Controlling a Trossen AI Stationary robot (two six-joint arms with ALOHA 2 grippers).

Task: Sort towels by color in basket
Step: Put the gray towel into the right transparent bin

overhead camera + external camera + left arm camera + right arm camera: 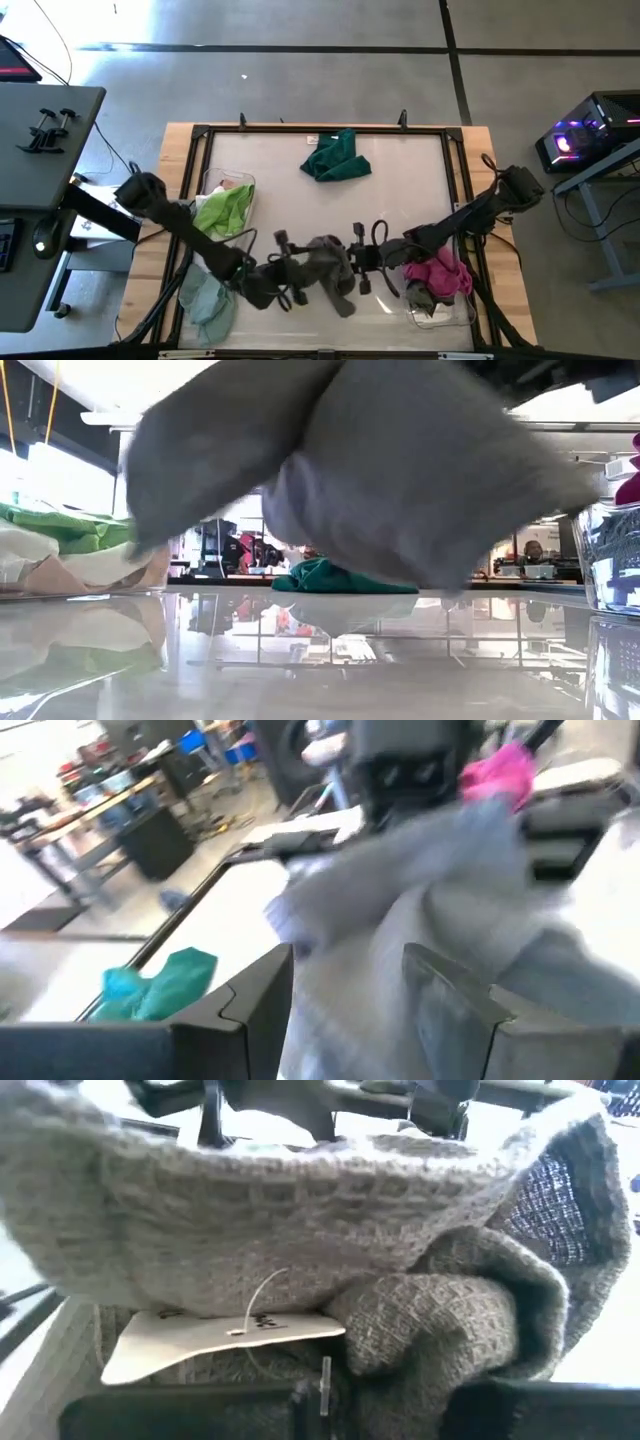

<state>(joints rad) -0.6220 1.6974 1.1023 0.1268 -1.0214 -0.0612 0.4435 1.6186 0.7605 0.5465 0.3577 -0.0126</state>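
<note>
Grey towel (328, 265): held above the table (400, 190) near its front edge, between both grippers. Right gripper (358, 262): fingers closed on the towel's right side. Left gripper (290, 272): fingers (455, 995) parted, cloth draped between them. Lime green towel (226, 208): in the left clear basket (245, 185). Magenta towel (440, 275): in the right basket (445, 318). Dark green towel (336, 157): lying at the table's rear centre. Pale teal towel (208, 305): at the front left.
</note>
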